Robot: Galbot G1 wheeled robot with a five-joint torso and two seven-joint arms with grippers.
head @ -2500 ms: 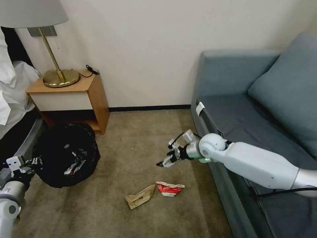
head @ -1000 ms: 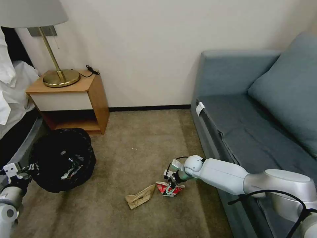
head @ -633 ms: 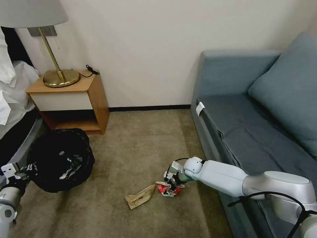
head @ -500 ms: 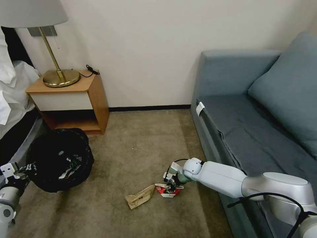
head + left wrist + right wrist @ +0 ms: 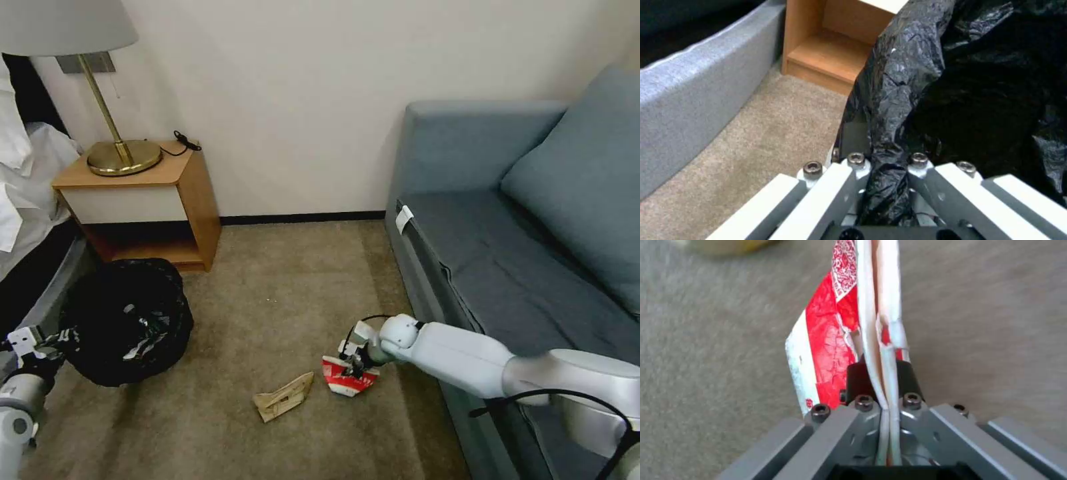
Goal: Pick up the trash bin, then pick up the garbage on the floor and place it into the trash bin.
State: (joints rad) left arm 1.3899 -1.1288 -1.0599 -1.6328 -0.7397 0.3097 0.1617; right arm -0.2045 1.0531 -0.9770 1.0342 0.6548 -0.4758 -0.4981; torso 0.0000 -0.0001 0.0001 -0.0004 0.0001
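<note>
Nearby, right claw (image 5: pixel 353 366) grips carton (image 5: pixel 349 379) beside brown paper (image 5: pixel 283 397); left claw (image 5: pixel 886 173) pinches trash bin (image 5: pixel 123 320).

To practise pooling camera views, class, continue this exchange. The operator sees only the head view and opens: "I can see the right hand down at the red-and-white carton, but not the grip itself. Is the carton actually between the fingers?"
Observer: Yes. In the right wrist view the right hand is shut on the carton, with the carton's flattened white edge pinched between the black pads.
Operator: And the left hand at the trash bin, what has it got hold of?
Observer: In the left wrist view the left hand is closed on the rim of the trash bin, with a fold of the crinkled black bag running down between its fingers.
</note>
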